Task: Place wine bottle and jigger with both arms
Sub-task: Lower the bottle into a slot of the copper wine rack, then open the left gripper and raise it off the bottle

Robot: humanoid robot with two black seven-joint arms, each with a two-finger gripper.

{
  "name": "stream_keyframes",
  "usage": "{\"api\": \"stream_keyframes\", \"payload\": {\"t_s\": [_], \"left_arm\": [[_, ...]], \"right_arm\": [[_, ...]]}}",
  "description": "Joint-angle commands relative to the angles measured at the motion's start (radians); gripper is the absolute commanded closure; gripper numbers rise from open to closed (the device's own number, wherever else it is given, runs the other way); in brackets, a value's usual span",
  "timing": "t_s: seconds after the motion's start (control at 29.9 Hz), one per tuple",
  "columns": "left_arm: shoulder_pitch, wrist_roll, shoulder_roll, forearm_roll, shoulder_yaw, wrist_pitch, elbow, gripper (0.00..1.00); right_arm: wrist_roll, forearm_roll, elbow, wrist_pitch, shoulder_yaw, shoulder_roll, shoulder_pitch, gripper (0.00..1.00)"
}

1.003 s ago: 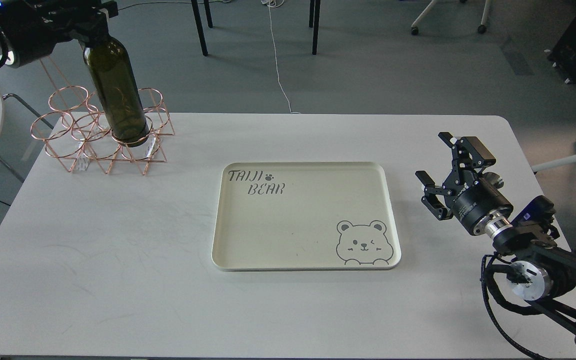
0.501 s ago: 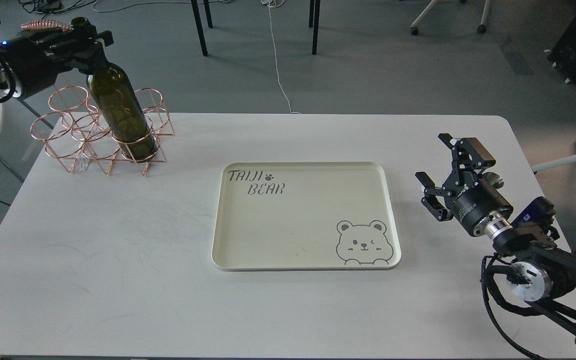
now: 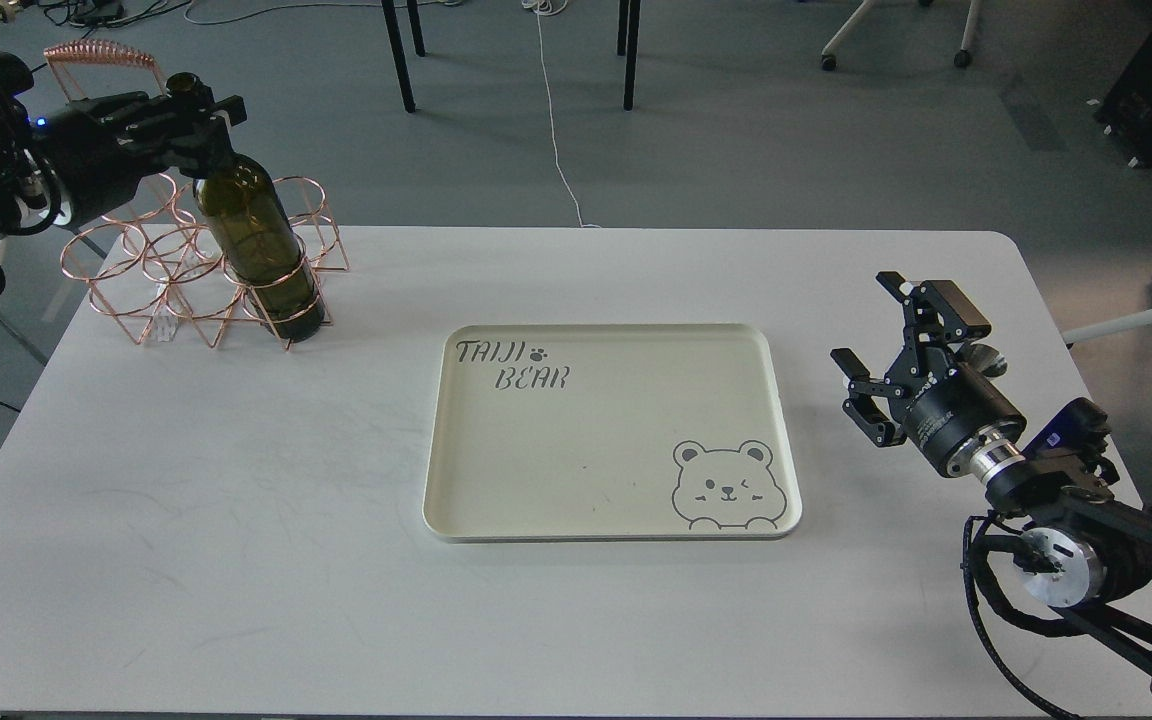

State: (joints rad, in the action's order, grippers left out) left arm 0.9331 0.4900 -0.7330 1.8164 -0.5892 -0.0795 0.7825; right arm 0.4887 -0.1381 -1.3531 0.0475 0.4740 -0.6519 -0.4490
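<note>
The dark olive-green wine bottle point(image 3: 258, 250) stands in the front right ring of a copper wire rack point(image 3: 136, 270) at the table's far left, tilted a little to the left at the top. My left gripper point(image 3: 204, 110) is shut on the bottle's neck, just under the mouth. My right gripper point(image 3: 876, 335) is open and empty above the table, to the right of the tray. The jigger is partly in view, behind my right gripper.
A cream tray point(image 3: 446, 440) with a bear drawing and "TAIJI BEAR" lettering lies in the table's middle with nothing on it. Chair and table legs point(image 3: 396, 50) stand on the floor behind the table. A white round table edge shows at far left.
My left gripper has lowered the wine bottle down into the rack's ring, its base now near table level. My right gripper has hardly moved.
</note>
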Motion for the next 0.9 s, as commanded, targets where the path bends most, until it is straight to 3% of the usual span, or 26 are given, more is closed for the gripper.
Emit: {"api": "stream_keyframes", "payload": {"t_s": [0.0, 0.1, 0.17, 0.3, 0.53, 0.87], "left_arm": [[0.0, -0.001, 0.0, 0.001, 0.0, 0.0, 0.0, 0.36], [0.0, -0.001, 0.0, 0.0, 0.0, 0.0, 0.0, 0.26], [0.0, -0.001, 0.0, -0.011, -0.004, 0.0, 0.001, 0.13], [-0.002, -0.001, -0.008, -0.072, -0.001, -0.002, 0.004, 0.03], [-0.04, -0.001, -0.066, -0.123, -0.004, -0.011, 0.055, 0.02], [-0.221, -0.001, -0.241, -0.443, -0.115, -0.045, 0.427, 0.02]], "right_arm": [[0.0, 0.0, -0.001, 0.0, 0.0, 0.0, 0.0, 0.03], [0.0, 0.0, -0.001, 0.0, 0.0, 0.0, 0.0, 0.03], [0.0, 0.0, -0.003, 0.0, -0.001, 0.0, 0.0, 0.03], [0.0, 0.0, -0.003, 0.0, -0.001, 0.0, 0.0, 0.03], [0.0, 0.0, -0.003, 0.0, 0.0, 0.0, 0.0, 0.03], [0.0, 0.0, -0.001, 0.0, 0.021, 0.006, 0.001, 0.03]]}}
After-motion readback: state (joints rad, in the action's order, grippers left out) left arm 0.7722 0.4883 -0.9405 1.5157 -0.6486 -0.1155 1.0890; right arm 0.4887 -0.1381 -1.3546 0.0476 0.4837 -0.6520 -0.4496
